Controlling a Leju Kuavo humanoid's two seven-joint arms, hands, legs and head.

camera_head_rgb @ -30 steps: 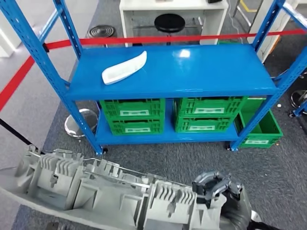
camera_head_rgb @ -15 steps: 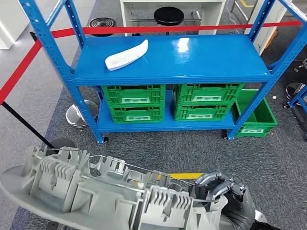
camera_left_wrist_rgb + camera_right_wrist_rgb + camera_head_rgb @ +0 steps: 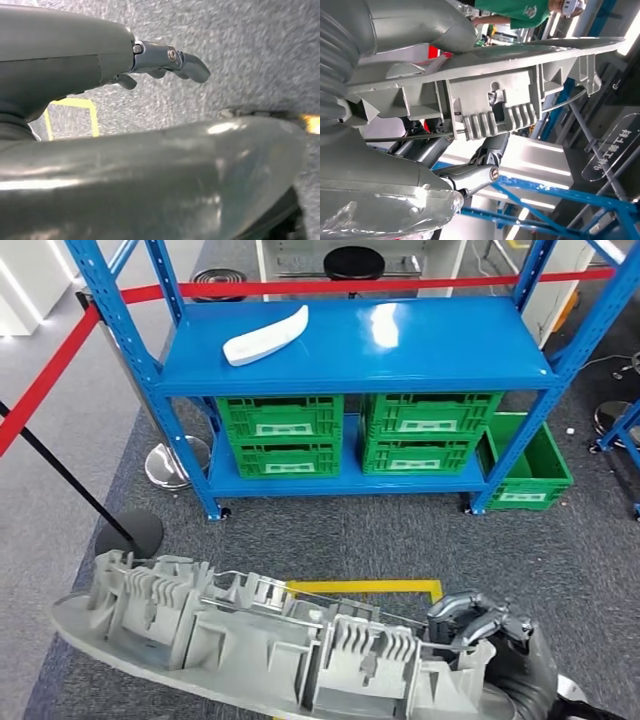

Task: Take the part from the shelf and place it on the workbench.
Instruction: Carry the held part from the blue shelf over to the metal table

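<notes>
Grey carpet (image 3: 468,550), right robot hand (image 3: 475,625) gripping long part's (image 3: 249,640) end

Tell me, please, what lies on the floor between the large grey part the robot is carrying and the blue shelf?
In the head view, grey carpet and a yellow floor marking lie between the grey part and the blue shelf.

Bright overhead light glares on the shelf (image 3: 385,330); wrist views blur.
</notes>
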